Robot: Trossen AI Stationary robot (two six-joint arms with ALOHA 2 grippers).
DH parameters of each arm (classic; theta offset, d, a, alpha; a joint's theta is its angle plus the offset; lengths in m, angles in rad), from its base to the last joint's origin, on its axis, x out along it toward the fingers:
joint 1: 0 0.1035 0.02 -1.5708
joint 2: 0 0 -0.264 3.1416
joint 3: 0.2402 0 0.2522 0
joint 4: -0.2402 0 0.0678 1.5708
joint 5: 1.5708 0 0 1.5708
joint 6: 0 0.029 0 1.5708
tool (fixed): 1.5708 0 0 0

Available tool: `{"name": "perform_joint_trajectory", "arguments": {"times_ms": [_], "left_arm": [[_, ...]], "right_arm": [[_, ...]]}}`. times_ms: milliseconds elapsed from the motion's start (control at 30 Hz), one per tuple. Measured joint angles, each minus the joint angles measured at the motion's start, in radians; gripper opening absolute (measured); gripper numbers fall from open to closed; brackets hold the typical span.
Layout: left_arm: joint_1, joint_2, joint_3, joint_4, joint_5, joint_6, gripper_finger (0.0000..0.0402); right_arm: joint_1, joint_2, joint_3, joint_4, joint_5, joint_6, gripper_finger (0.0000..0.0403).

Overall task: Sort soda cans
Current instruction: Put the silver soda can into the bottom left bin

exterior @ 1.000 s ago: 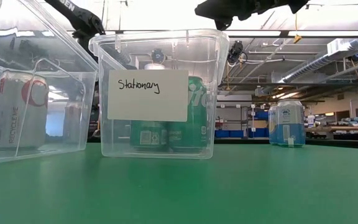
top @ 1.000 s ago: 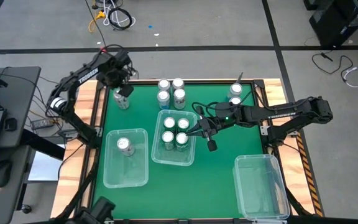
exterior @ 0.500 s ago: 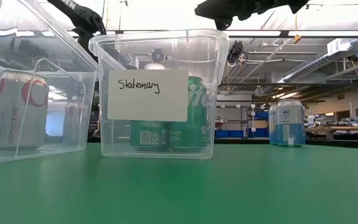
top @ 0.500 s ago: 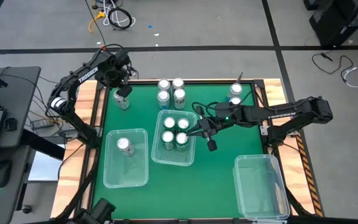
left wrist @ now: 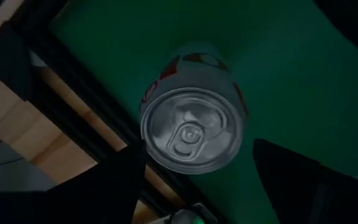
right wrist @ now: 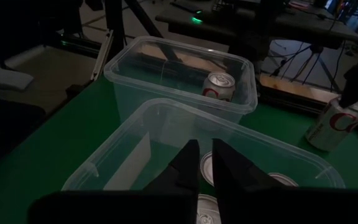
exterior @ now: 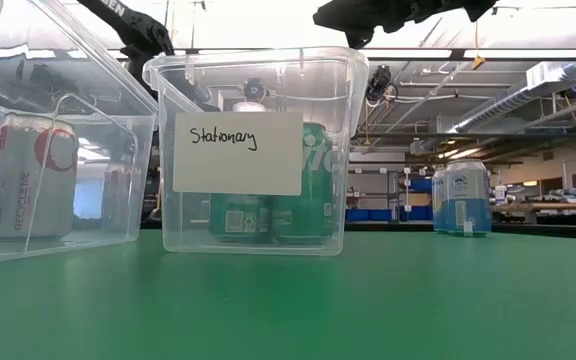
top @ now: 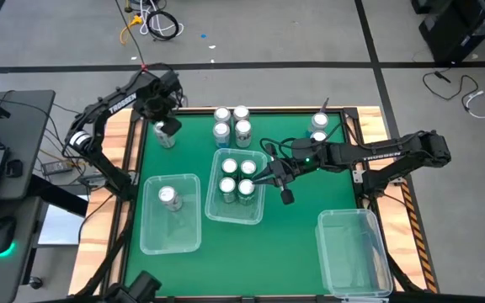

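My left gripper (top: 165,128) hovers directly above a white can with red lettering (left wrist: 191,127), fingers spread wide to either side of its silver top and holding nothing. The can stands upright just below the tool, in the table's far left corner, right beside the wooden edge rail (left wrist: 61,146)

My worry here: the rail sits so close to one finger (left wrist: 114,186) that a straight descent could strike the wood, or clip the can's rim and tip it. Open green mat lies on the tool's other side, so I judge any correction should go that way

My right gripper (top: 286,195) hangs with fingers closed and empty, just over the near rim of the middle bin (top: 259,215), which holds four green cans (top: 247,167). A low sweep could catch that rim and shove the bin

Farther out, the left bin (top: 146,240) holds one white can (top: 168,196); four cans (top: 241,130) stand behind the middle bin, two blue ones (top: 318,122) sit at the far right corner, and the right bin (top: 335,261) is empty
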Motion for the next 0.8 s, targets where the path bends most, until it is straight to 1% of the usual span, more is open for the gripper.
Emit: {"name": "perform_joint_trajectory", "arguments": {"times_ms": [100, 367, 533, 800], "left_arm": [[0.000, -0.004, -0.033, 0.015, -0.020, 0.001, 0.0305], [0.002, -0.005, -0.123, 0.111, -0.014, 0.025, 0.0307], [0.002, -0.005, -0.125, 0.186, -0.014, 0.039, 0.0307], [0.002, -0.003, -0.125, 0.225, -0.014, 0.047, 0.0306]], "right_arm": [[0.000, 0.000, 0.000, 0.000, 0.000, 0.000, 0.0037], [0.000, 0.000, 0.000, 0.000, 0.000, 0.000, 0.0044], [0.000, 0.000, 0.000, 0.000, 0.000, 0.000, 0.0043], [0.000, 0.000, 0.000, 0.000, 0.000, 0.000, 0.0051]]}}
